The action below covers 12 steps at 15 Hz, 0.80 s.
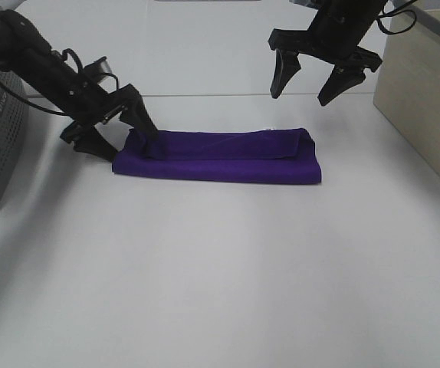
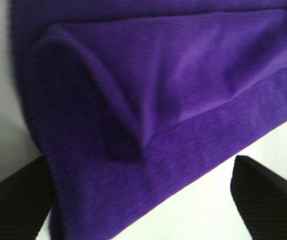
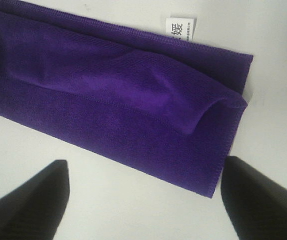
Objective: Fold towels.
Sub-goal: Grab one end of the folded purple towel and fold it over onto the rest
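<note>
Before closing on anything, check the near long edge of the towel [image 1: 220,170]: lies folded into a flat band across the middle of the white table [image 1: 205,276], with the lower layer jutting toward the front. Grip both layers at the left end, beside the top flap's pocket-like curl; press flat first, or risk catching one ply only. At that end, left gripper [image 1: 119,140] low, jaws wide, holding nothing. Soft, finely ribbed plush, deep purple, stitched hem, limp and likely to slide. Farther back, right gripper [image 1: 300,96] raised over the right end, spread wide, empty; small white tag [image 3: 180,27] on the far edge.
</note>
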Available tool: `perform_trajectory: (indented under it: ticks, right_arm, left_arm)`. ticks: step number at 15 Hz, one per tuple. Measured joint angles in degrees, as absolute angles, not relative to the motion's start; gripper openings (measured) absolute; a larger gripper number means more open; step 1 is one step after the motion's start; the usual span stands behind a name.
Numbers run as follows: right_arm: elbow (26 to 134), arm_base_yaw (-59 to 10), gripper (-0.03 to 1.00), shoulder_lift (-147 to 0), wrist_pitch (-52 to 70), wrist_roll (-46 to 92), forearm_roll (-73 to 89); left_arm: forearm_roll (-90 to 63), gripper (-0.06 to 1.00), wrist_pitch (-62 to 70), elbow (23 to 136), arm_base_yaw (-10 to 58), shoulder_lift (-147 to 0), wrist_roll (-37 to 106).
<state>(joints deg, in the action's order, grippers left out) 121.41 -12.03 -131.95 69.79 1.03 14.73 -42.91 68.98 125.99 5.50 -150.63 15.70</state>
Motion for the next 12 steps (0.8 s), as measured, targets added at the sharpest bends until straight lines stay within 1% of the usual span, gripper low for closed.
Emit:
perform_trajectory:
  ticks: [2, 3, 4, 5, 7, 9, 10, 12]
  right_arm:
    - [121.41, -12.03, 0.81, -131.95, 69.79, 1.03, 14.84]
    - [121.41, -12.03, 0.81, -131.95, 69.79, 1.03, 14.84]
    - [121.41, -12.03, 0.81, -131.95, 69.79, 1.03, 14.84]
    - [121.41, -12.03, 0.81, -131.95, 69.79, 1.03, 14.84]
    - [121.41, -12.03, 0.81, -131.95, 69.79, 1.03, 14.84]
    - [121.41, -12.03, 0.81, -131.95, 69.79, 1.03, 14.84]
    - [121.41, -12.03, 0.81, -131.95, 69.79, 1.03, 15.01]
    - [121.41, -12.03, 0.81, -131.84, 69.79, 1.03, 15.87]
  left_arm:
    - [-45.21, 0.86, 69.84, 130.23, 8.71, -153.50, 14.55]
    - [-45.44, 0.84, 70.13, 132.24, 9.85, -154.70, 13.52]
    - [-45.32, 0.79, 70.19, 133.50, 10.54, -155.44, 12.49]
    - [-44.35, 0.69, 70.19, 134.07, 10.66, -155.79, 11.86]
    - [-41.20, 0.44, 70.19, 135.22, 10.66, -156.42, 11.34]
    - [-37.53, 0.11, 70.13, 136.59, 10.66, -156.88, 11.40]
    - [-36.61, 0.05, 70.36, 137.22, 10.71, -156.93, 11.57]
    - [-35.07, 0.04, 70.30, 138.03, 10.77, -156.76, 11.97]
